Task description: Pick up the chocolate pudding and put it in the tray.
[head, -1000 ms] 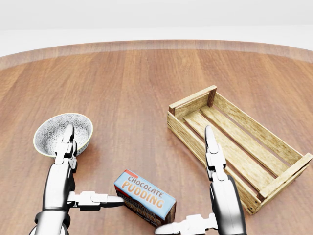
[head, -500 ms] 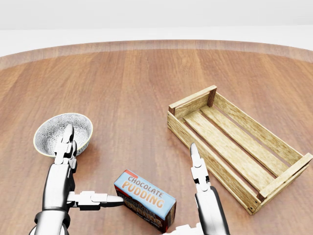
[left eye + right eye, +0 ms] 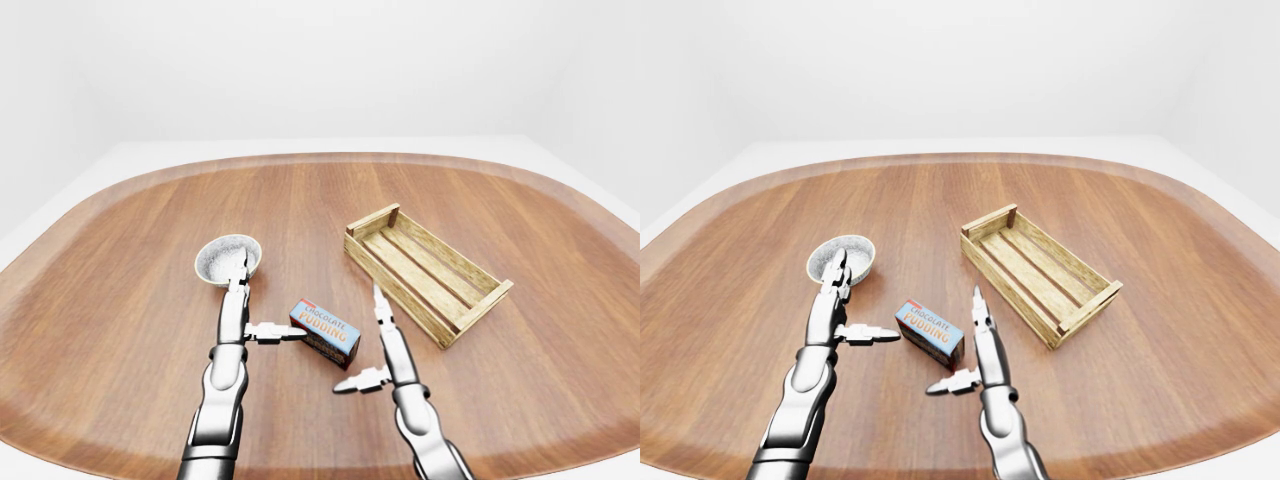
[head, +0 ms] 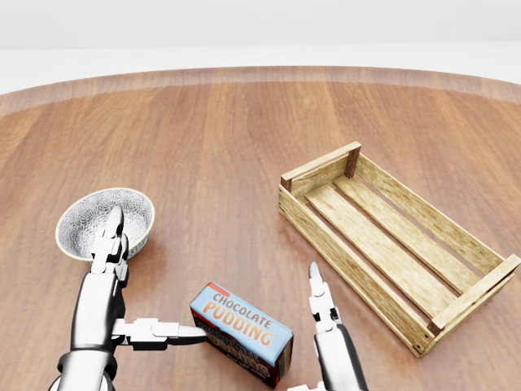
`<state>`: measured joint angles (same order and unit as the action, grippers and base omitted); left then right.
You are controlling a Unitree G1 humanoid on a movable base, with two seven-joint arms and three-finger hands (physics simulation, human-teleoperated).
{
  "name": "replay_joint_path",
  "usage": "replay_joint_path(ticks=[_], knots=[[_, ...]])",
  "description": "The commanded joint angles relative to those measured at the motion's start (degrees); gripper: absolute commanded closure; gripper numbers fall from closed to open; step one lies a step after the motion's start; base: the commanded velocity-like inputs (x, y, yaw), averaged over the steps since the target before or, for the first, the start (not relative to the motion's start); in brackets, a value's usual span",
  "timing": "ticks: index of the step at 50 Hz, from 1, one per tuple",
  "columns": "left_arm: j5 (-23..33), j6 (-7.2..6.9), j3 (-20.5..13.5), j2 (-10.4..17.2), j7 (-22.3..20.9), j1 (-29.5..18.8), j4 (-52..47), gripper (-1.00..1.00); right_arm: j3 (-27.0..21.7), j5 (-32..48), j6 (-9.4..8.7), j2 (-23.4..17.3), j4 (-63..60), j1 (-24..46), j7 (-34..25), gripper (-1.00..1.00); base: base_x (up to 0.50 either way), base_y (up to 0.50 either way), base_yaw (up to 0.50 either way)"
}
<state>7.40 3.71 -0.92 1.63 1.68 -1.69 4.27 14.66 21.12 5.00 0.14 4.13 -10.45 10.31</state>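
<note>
Right hand (image 3: 375,350) and left hand (image 3: 245,320), both splayed w/ nothing held, flank the pudding (image 4: 241,333) lying on the table (image 3: 120,260) just left of the tray (image 4: 391,244): approach step; next, close both sides, lift, carry right.

Both arms reach forward, well apart. The left hand (image 3: 243,320) is open, fingers straight ahead and thumb pointing sideways toward the other hand. The right hand (image 3: 381,345) mirrors it, fingers extended, thumb splayed inward.
</note>
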Motion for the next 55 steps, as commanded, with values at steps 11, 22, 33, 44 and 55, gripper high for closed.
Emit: replay_joint_path(ticks=[11, 22, 33, 44, 55], knots=[[-3.2, -1.51, -0.6, -0.4, -1.8, 0.1, -0.8, -1.00, -0.1, 1.4, 0.00, 0.9, 4.7, 1.1, 0.8, -1.00, 0.00, 0.00, 0.00], [-3.4, -1.49, -0.8, -0.3, -1.7, -0.2, -0.3, -1.00, -0.3, 2.0, 0.00, 1.3, 7.1, 2.3, 1.2, -1.00, 0.00, 0.00, 0.00], [-3.4, -1.47, -0.7, -0.3, -1.8, 0.0, -0.6, -1.00, -1.3, 2.8, 0.00, 1.9, 12.0, 4.5, 2.0, -1.00, 0.00, 0.00, 0.00], [-3.3, -1.18, -0.6, -0.3, -1.8, 0.0, -0.5, -1.00, -2.3, 4.6, 0.00, 2.6, 18.8, 6.9, 3.7, -1.00, 0.00, 0.00, 0.00], [-3.3, -0.98, -0.6, -0.3, -1.8, -0.1, -0.2, -1.00, -3.3, 5.9, 0.00, 3.3, 24.2, 9.3, 5.0, -1.00, 0.00, 0.00, 0.00]])
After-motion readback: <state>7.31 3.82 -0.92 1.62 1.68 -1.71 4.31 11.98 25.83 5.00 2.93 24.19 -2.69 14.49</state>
